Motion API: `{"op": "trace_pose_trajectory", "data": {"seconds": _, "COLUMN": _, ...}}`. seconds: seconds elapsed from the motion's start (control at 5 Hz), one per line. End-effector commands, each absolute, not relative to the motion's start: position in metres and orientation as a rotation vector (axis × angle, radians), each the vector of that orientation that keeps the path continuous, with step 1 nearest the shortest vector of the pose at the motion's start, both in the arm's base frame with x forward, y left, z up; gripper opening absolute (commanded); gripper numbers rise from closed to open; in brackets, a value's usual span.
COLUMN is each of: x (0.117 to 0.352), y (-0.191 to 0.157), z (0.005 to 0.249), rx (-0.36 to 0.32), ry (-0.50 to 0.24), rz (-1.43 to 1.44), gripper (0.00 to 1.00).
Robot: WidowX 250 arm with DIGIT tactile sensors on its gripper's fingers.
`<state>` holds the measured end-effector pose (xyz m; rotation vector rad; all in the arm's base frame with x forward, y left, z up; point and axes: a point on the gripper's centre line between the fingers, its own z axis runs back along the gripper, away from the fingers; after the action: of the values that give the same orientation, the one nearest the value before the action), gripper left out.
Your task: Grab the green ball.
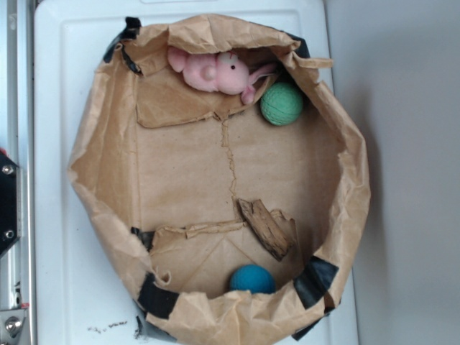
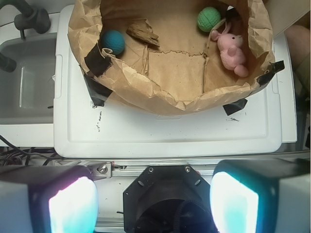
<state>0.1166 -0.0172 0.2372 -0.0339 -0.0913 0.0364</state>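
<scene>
Green ball point(image 1: 282, 103) beside pink plush point(image 1: 213, 72), wrist alone shows tool point(image 2: 153, 204) spread, empty.

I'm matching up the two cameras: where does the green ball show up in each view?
Exterior: the green ball is upper right inside the paper bag, just right of the pink plush.
Wrist: the green ball is at top, right of centre, above-left of the pink plush.
Shared landmark: the pink plush beside it.

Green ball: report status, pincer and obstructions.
Pincer open, empty, outside the paper bag. Green ball untouched on bag floor, beside the pink plush; contact unclear. Bag wall stands between pincer and ball.
</scene>
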Motion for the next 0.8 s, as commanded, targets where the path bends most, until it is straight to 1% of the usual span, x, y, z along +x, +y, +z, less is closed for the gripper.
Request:
{"op": "trace_pose_trajectory", "data": {"seconds": 0.0, "x": 0.117, "y": -0.017, "z": 0.237, "rx": -0.034, "ry": -0.091, "rz": 0.036, "gripper": 1.00}}
{"op": "trace_pose_trajectory", "data": {"seconds": 0.2, "x": 0.136, "y": -0.032, "z": 0.216, "rx": -0.022, "ry": -0.120, "rz": -0.002, "gripper": 1.00}}
{"op": "trace_pose_trajectory", "data": {"seconds": 0.4, "x": 0.148, "y": -0.038, "z": 0.204, "rx": 0.016, "ry": -0.155, "rz": -0.016, "gripper": 1.00}}
{"op": "trace_pose_trajectory", "data": {"seconds": 0.6, "x": 0.169, "y": -0.037, "z": 0.196, "rx": 0.025, "ry": -0.153, "rz": -0.059, "gripper": 1.00}}
